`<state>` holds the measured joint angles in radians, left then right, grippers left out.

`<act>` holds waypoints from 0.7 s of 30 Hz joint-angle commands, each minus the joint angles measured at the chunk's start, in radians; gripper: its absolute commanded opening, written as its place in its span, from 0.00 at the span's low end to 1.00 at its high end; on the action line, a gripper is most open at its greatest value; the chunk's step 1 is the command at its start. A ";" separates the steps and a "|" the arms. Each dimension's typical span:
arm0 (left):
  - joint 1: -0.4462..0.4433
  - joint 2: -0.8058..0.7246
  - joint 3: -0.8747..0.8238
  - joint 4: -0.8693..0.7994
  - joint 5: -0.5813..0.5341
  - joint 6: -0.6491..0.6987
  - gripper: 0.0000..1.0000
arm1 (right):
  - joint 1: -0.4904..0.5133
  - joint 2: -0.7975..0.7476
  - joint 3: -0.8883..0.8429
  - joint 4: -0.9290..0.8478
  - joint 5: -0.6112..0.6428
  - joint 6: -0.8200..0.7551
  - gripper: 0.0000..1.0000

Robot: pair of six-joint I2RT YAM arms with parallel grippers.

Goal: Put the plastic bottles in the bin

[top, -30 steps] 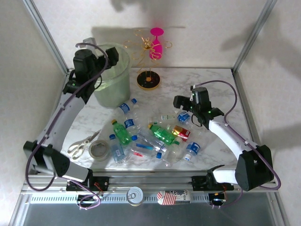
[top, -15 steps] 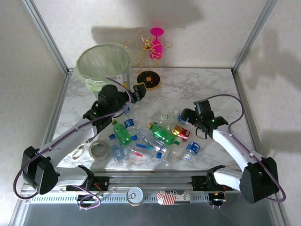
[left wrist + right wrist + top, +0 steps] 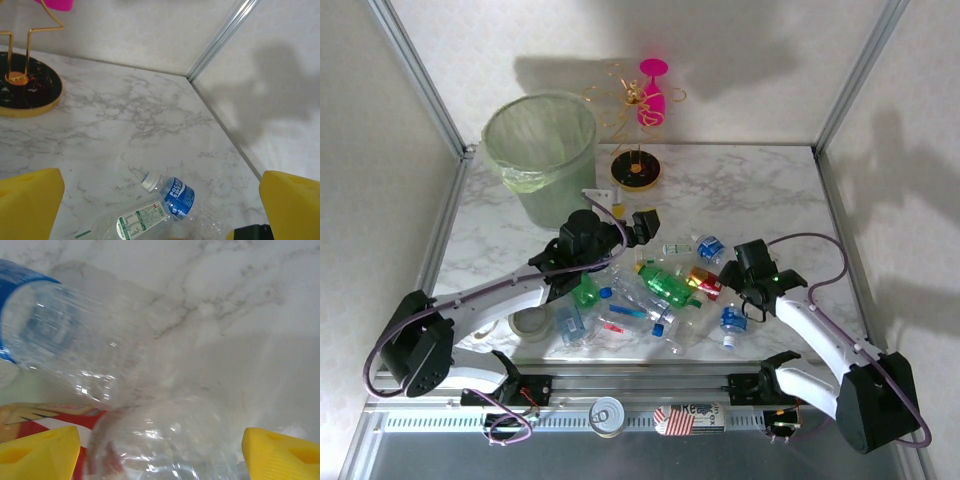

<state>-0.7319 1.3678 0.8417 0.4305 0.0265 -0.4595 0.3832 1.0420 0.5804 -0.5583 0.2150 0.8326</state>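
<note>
The plastic bottles (image 3: pixel 650 295) are seen strewn in a loose heap on the near middle of the table (image 3: pixel 740 190), reaching close to the bin (image 3: pixel 555 190) at the far left corner. Most are clear and crumpled, with blue caps and blue labels. A green bottle (image 3: pixel 665 285) is spotted in the middle of the pile, with a red-labelled bottle (image 3: pixel 705 282) just beside it.

The bin is shown upright, round and grey-green, with a pale green bag folded over its rim.

The left gripper (image 3: pixel 645 222) is held above the far edge of the heap. Its yellow fingers (image 3: pixel 30 205) are spread wide with nothing between them, and a blue-labelled bottle (image 3: pixel 170 200) with a white cap lies on the table below.

The right gripper (image 3: pixel 742 295) is lowered at the right end of the pile. Its fingers (image 3: pixel 282 450) are parted, straddling a clear bottle (image 3: pixel 160 440); whether they touch it cannot be made out.

The tabletop is white marble with grey veins, bounded by plain white walls and aluminium posts. A pink goblet (image 3: pixel 653 90) and a gold wire stand (image 3: pixel 636 170) are placed at the back, and a tape roll (image 3: pixel 530 322) lies near the left arm.
</note>
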 commanded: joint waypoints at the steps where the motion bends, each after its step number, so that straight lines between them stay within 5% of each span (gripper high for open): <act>1: -0.010 0.016 0.004 0.058 0.006 -0.028 1.00 | 0.001 -0.022 -0.036 -0.043 0.034 0.047 0.84; 18: -0.024 0.036 0.021 0.059 -0.004 -0.044 1.00 | 0.000 -0.051 -0.168 0.066 -0.017 0.067 0.74; 21: -0.024 0.025 0.011 0.057 -0.017 -0.044 1.00 | 0.000 -0.046 -0.158 0.073 -0.012 0.052 0.65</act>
<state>-0.7456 1.4094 0.8433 0.4534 0.0292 -0.4919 0.3832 0.9913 0.4202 -0.5053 0.1986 0.8818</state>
